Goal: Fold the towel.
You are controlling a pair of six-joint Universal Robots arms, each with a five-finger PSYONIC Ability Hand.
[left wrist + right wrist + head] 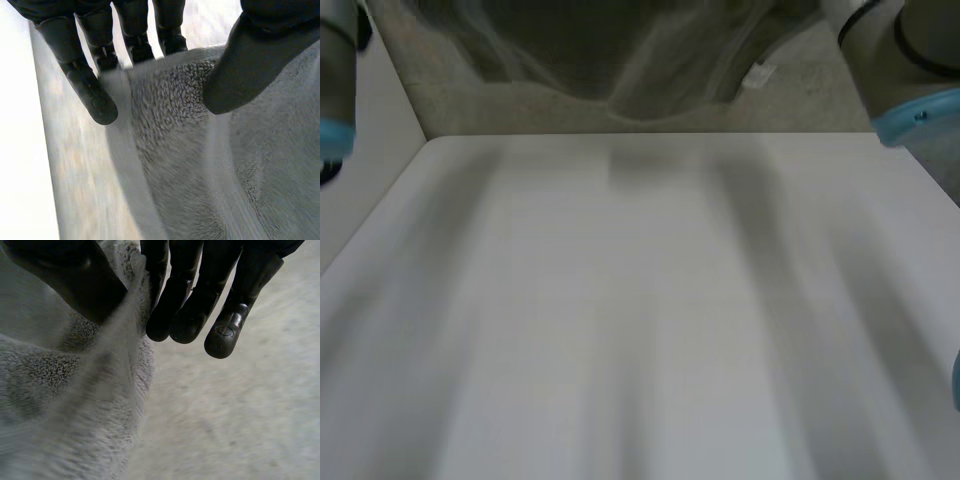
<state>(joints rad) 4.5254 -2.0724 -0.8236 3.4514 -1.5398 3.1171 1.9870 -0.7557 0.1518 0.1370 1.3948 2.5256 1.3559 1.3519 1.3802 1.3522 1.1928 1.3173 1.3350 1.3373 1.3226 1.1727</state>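
Left wrist view shows the left hand (250, 65) pinching the towel (175, 165) between thumb and fingers, the right hand (185, 305) likewise, no fold visible past the fingertips, so folding seemingly remains ahead.

Towel (650, 50): head view, upper part cut off at the frame's edge.
Left hand (250, 65): thumb hides the pile beneath it.
Right hand (75, 280): the pinched edge shows between thumb and fingers — fingers half behind it.
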